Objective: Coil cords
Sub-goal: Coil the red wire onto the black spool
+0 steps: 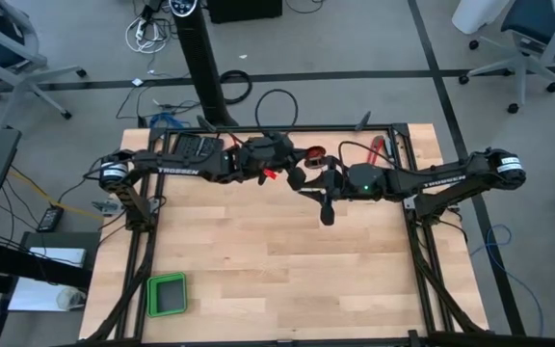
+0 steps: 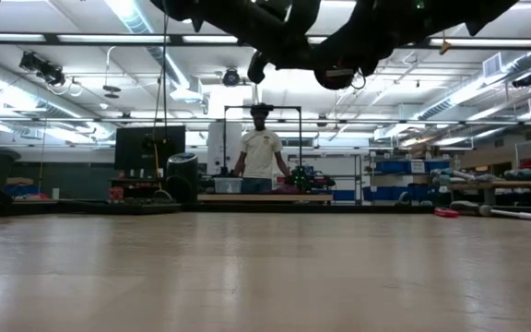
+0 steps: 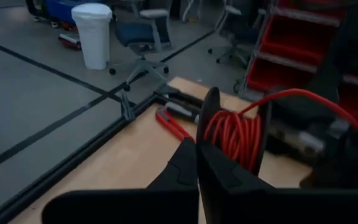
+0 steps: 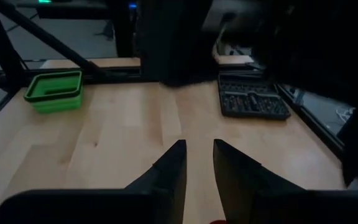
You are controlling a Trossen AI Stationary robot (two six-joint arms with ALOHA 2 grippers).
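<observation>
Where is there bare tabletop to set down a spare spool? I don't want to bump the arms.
Free: the wide wood between the green tray and the right frame rail. Crowded: the far edge, where both grippers meet at the red cord, beside the red-handled pliers and bit case.

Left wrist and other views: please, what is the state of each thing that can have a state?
red cord: wound in loops, one strand leading away.
left tool: shut, beside the coil.
right tool: slightly open, empty.
green tray: upright on table, contents unclear.
</observation>
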